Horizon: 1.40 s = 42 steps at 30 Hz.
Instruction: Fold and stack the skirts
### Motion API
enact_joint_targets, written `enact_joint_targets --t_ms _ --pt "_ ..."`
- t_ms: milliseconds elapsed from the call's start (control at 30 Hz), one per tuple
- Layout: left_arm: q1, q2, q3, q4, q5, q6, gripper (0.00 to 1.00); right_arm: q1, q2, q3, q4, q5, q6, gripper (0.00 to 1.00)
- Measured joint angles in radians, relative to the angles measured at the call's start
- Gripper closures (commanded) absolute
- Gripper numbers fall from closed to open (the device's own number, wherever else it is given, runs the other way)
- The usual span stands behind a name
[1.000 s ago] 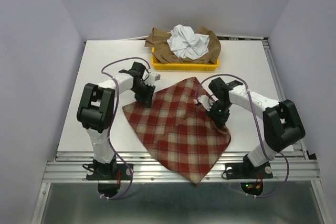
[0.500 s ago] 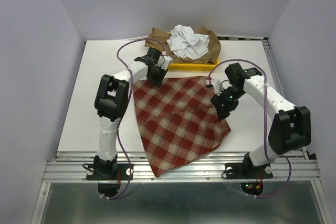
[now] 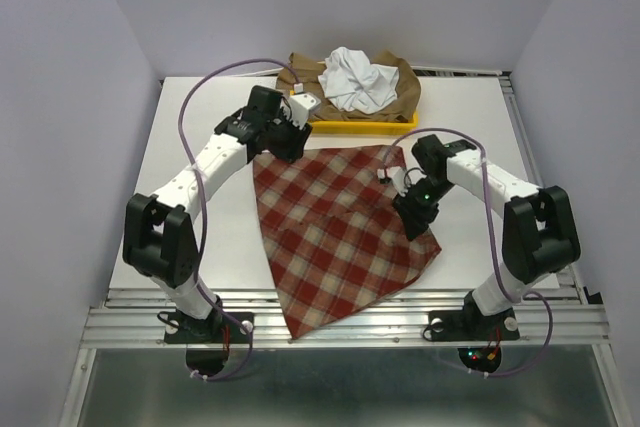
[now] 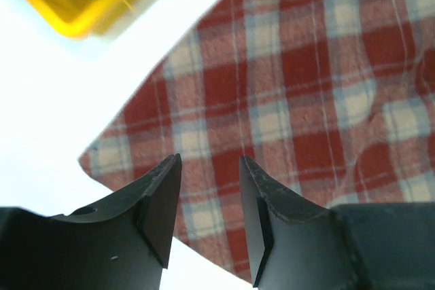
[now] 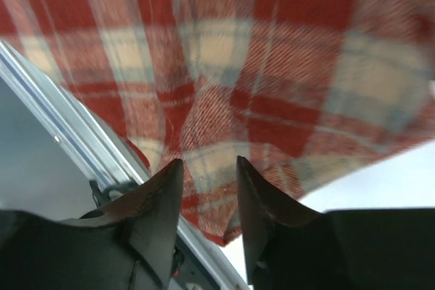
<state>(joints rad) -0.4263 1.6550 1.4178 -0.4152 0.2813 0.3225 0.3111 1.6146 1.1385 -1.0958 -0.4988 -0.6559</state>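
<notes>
L gripper [image 3: 289,144] & R gripper [image 3: 411,210], jaws now apart & empty, have released checked skirt [image 3: 335,237], just dragged flat on table [image 3: 195,237]; 1st fold likely coming next.

One skirt [image 3: 335,237] on the table [image 3: 200,137], corner over the near edge — behind it, the tray [image 3: 350,127], two skirts [image 3: 358,79] inside.

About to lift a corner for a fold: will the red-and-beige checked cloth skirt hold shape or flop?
Likely floppy: the red-and-beige checked skirt lies flat with soft ripples, its near corner reaching past the edge of the white table. Pushed, it would probably bunch rather than slide whole. It seems light, a thin weave.
</notes>
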Motion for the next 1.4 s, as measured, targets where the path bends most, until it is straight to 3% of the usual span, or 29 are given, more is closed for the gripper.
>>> enact_joint_targets --t_ms 100,267,433,533,733,933,1167,1400 --pt "0.0 -0.026 -0.12 -0.008 0.018 -0.01 0.51 0.024 0.018 -0.082 0.01 0.043 -0.027 0.65" --pt "0.0 0.09 -0.228 -0.023 0.016 -0.031 0.55 0.031 0.014 -0.227 0.05 0.195 -0.048 0.7" --pt "0.013 0.198 -0.208 -0.011 -0.014 -0.042 0.6 0.031 -0.074 -0.254 0.053 0.309 -0.042 0.7" --pt "0.037 0.244 -0.15 -0.012 -0.035 -0.042 0.6 0.031 -0.138 -0.247 0.037 0.337 -0.046 0.64" --pt "0.074 0.335 -0.017 0.001 -0.062 0.04 0.54 0.031 -0.179 -0.127 -0.087 0.253 -0.072 0.59" --pt "0.067 0.341 0.045 -0.017 -0.019 0.109 0.52 0.031 -0.098 0.04 0.0 0.168 0.004 0.51" --pt "0.061 0.235 -0.018 -0.019 0.012 0.113 0.51 0.029 0.062 0.063 0.114 0.159 0.16 0.46" --pt "0.061 0.12 -0.135 0.011 0.041 0.095 0.51 -0.018 0.024 0.01 0.128 0.166 0.288 0.43"
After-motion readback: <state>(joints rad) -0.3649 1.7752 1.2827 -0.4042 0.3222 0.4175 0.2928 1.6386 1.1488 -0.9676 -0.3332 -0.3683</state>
